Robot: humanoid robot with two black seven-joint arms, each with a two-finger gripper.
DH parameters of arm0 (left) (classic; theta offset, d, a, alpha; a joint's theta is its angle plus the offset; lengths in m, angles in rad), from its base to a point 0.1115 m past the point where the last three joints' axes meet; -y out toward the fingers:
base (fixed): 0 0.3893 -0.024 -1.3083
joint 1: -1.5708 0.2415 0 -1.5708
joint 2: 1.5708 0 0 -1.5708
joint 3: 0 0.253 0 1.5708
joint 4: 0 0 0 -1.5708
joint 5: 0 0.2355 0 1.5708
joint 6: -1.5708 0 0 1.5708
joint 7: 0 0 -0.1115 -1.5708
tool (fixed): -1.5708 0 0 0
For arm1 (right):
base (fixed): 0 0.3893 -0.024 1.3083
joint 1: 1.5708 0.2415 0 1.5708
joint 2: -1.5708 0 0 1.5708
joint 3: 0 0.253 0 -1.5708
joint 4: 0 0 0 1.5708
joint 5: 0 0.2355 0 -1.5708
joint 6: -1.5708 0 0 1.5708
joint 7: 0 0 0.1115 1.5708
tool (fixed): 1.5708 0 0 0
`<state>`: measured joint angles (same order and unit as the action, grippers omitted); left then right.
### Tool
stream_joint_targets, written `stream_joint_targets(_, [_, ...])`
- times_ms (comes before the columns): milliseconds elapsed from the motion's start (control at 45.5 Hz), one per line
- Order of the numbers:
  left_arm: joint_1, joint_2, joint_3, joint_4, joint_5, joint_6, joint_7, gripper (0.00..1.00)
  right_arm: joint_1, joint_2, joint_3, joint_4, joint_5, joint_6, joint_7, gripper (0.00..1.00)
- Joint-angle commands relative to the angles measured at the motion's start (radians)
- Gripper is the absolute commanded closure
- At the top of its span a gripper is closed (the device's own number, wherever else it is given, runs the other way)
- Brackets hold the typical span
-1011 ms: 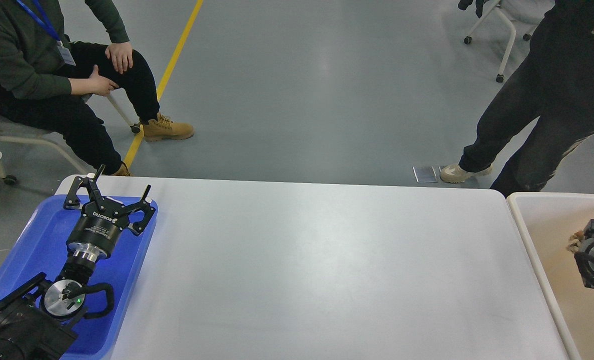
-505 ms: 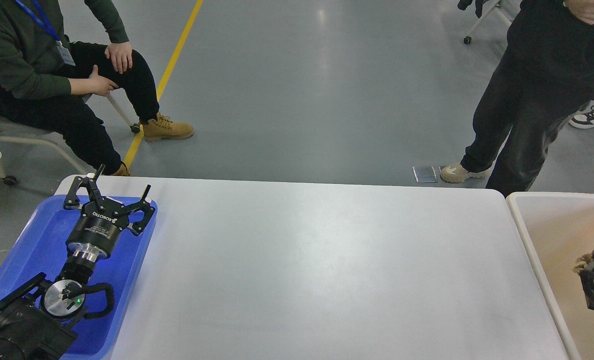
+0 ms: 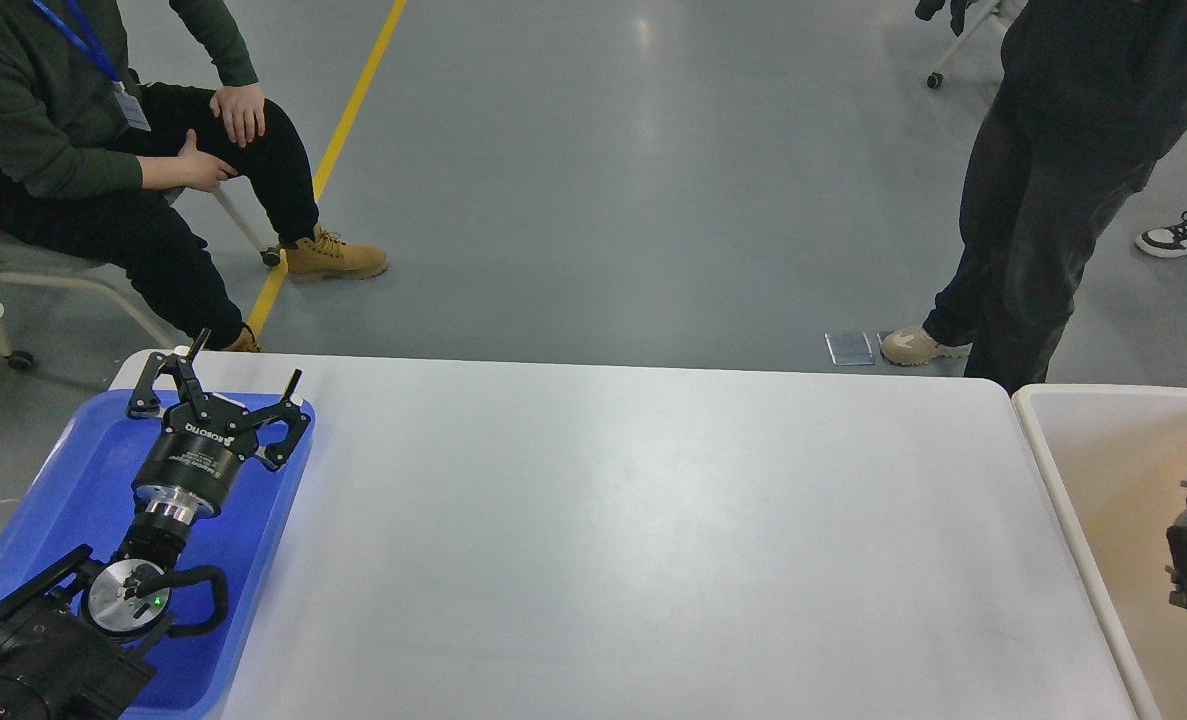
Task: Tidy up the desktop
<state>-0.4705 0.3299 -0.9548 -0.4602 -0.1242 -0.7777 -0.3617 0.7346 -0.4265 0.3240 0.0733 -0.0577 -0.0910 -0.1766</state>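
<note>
- On the left side of the table (image 3: 633, 540), the left pincer (image 3: 215, 385) hangs over a blue tray (image 3: 73, 480) with its two fingers spread wide apart and nothing between them.
- The tray sits on the table's near left corner; the bare parts of it that show hold no object, though the arm covers much of its middle.
- At the right edge, only a small part of the right arm shows, above a pale bin (image 3: 1083, 430) that stands just beside the table's right end. Whether the right pincer is apart or together cannot be told from this sliver.
- The table itself, wide and white with rounded corners, fills the near middle of the view, and no loose item shows anywhere on its surface.
- Judging from that, the tidying looks finished or very nearly so: nothing visible is left to pick up, and what remains is likely only drawing both arms back.
- Beyond the far edge, one person sits at the left and another stands at the right.
</note>
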Motion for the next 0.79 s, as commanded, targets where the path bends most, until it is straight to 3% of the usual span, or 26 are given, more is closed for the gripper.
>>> stream_joint_targets(0, [0.000, 0.000, -0.001, 0.000, 0.000, 0.000, 0.000, 0.01, 0.061, -0.043, -0.094, 0.045, 0.005, 0.001, -0.001, 0.00])
stream_joint_targets(462, [0.000, 0.000, 0.001, 0.000, 0.000, 0.000, 0.000, 0.01, 0.227, -0.143, -0.056, 0.309, 0.012, -0.007, 0.002, 0.00])
stream_joint_targets(769, [0.000, 0.000, 0.001, 0.000, 0.000, 0.000, 0.000, 0.01, 0.232, -0.060, 0.329, 0.391, 0.015, 0.001, 0.005, 0.00])
